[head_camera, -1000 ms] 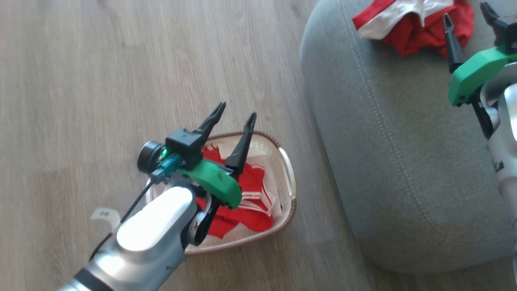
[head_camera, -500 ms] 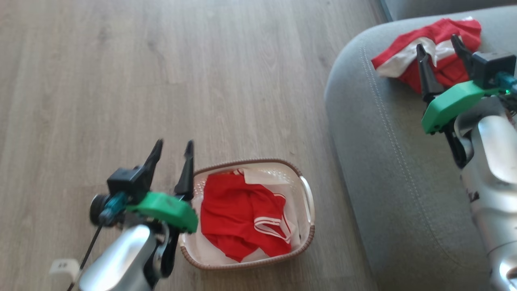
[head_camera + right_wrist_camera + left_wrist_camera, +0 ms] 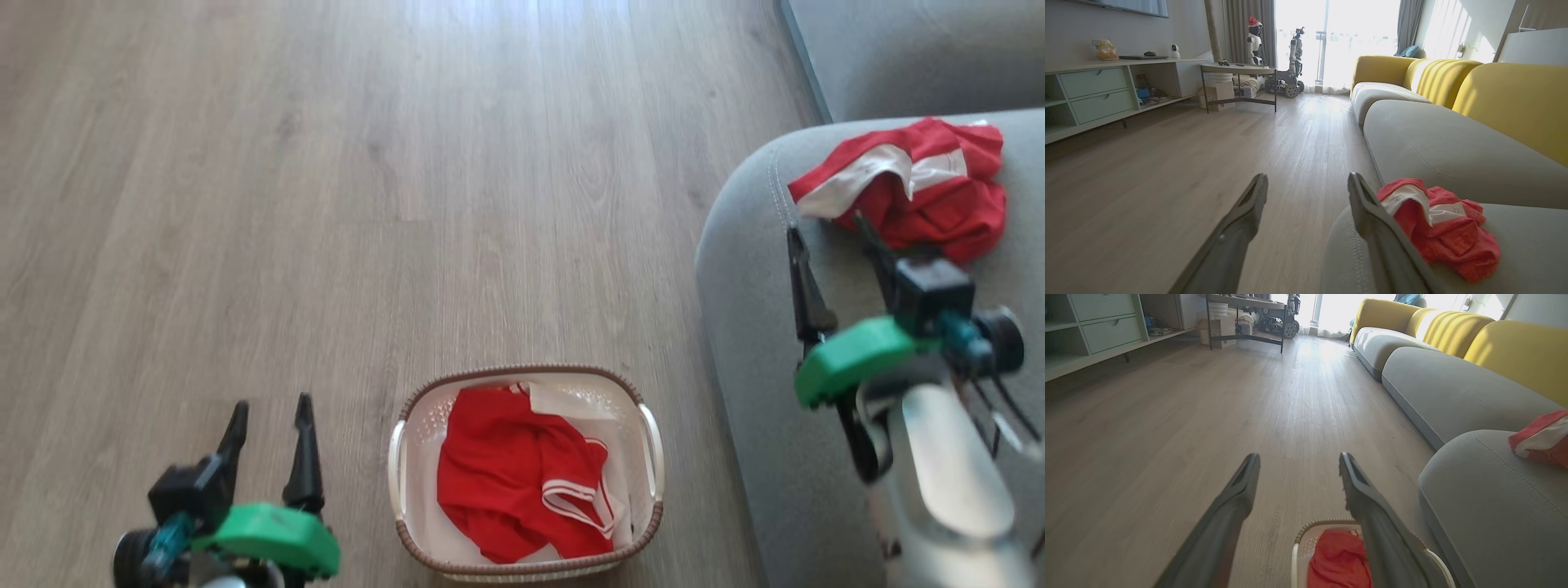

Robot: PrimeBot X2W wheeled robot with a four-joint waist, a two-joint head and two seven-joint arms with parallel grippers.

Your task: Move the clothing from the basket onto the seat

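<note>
Across the wide wood floor (image 3: pixel 326 204), the basket (image 3: pixel 522 371) sat near the rounded edge of the grey seat (image 3: pixel 751 367), red clothing (image 3: pixel 506 474) inside it and another red garment (image 3: pixel 922 196) on the cushion. Over open floor hung the left gripper (image 3: pixel 269 404), over the seat edge the right gripper (image 3: pixel 824 227), both spread apart, empty.

Left fingers (image 3: pixel 304 465) now beside basket (image 3: pixel 420 425), not above.

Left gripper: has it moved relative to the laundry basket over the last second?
Yes. The left gripper, earlier above the oval cream-white perforated plastic basket, now stands clear of its left rim, over the wooden floor.
</note>
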